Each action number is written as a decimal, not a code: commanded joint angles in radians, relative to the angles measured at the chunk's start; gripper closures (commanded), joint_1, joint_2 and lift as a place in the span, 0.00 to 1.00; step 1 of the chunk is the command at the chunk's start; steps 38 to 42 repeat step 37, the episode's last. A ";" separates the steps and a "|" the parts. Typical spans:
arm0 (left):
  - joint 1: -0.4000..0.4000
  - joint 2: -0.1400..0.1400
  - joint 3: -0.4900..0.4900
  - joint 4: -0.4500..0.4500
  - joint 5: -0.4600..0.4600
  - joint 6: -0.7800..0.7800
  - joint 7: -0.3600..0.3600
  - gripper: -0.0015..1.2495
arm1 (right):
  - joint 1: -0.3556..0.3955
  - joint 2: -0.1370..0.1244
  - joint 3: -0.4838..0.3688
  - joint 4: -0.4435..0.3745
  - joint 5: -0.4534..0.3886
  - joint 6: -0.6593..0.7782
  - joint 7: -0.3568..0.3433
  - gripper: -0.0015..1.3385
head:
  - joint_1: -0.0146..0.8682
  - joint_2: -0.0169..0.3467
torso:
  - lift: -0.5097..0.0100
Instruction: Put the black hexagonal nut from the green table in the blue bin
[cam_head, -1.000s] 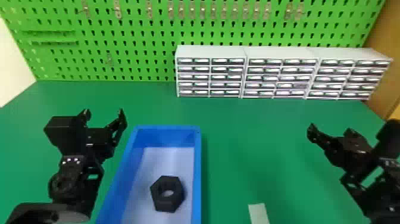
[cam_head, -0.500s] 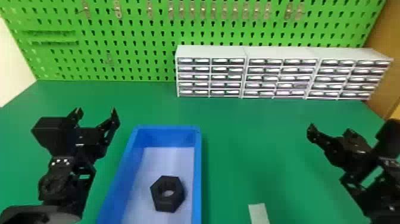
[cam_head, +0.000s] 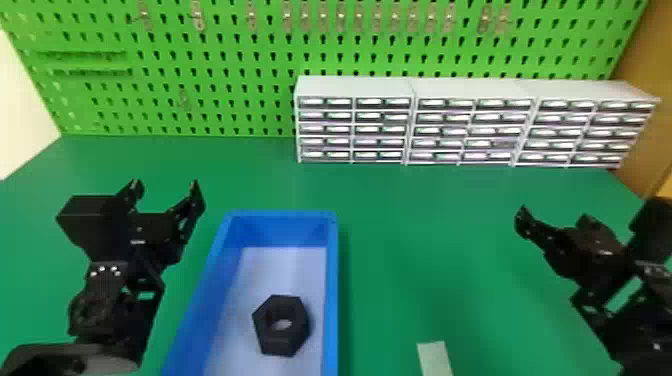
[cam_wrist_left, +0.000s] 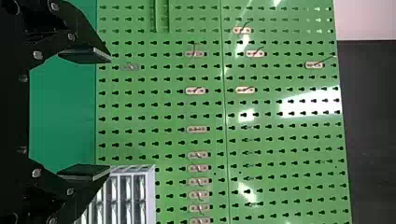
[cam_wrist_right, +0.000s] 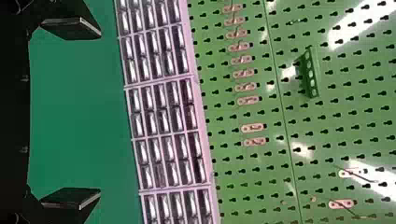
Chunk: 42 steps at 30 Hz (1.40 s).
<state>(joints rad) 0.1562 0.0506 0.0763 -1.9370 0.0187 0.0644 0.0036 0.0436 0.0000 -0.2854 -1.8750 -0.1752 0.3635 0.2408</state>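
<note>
The black hexagonal nut (cam_head: 282, 325) lies on the pale floor of the blue bin (cam_head: 332, 280), toward its right wall, touched by neither gripper. Left of the bin, over the green table (cam_head: 430, 225), my left gripper (cam_head: 166, 186) stands open with nothing between its fingers. In the left wrist view that gripper (cam_wrist_left: 86, 114) has its two fingers wide apart. On the table's right side my right gripper (cam_head: 555, 212) is held well away from the bin. The right wrist view has this gripper (cam_wrist_right: 72, 112) open, bare table behind the gap.
White drawer cabinets (cam_head: 355, 87) line the back right of the table against a green pegboard (cam_head: 225, 100). A pale strip (cam_head: 435, 357) lies at the front, right of the bin. A wooden panel (cam_head: 645, 100) borders the right side.
My left gripper has moved only very slightly left, away from the bin, over the last second. The nut in the bin and the right arm have kept their places.
</note>
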 joint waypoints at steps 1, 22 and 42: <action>-0.001 0.000 0.002 0.001 0.000 0.000 0.001 0.33 | -0.001 0.001 -0.001 0.000 0.000 0.000 0.000 0.08 | 0.76 0.20 | 0.80; -0.004 0.000 -0.010 0.001 0.003 0.000 0.001 0.33 | 0.004 0.001 -0.006 0.000 -0.001 0.000 0.000 0.08 | 0.76 0.20 | 0.80; -0.004 0.000 -0.010 0.001 0.004 0.000 0.001 0.33 | 0.004 0.001 -0.006 0.000 0.000 0.000 0.000 0.08 | 0.76 0.20 | 0.80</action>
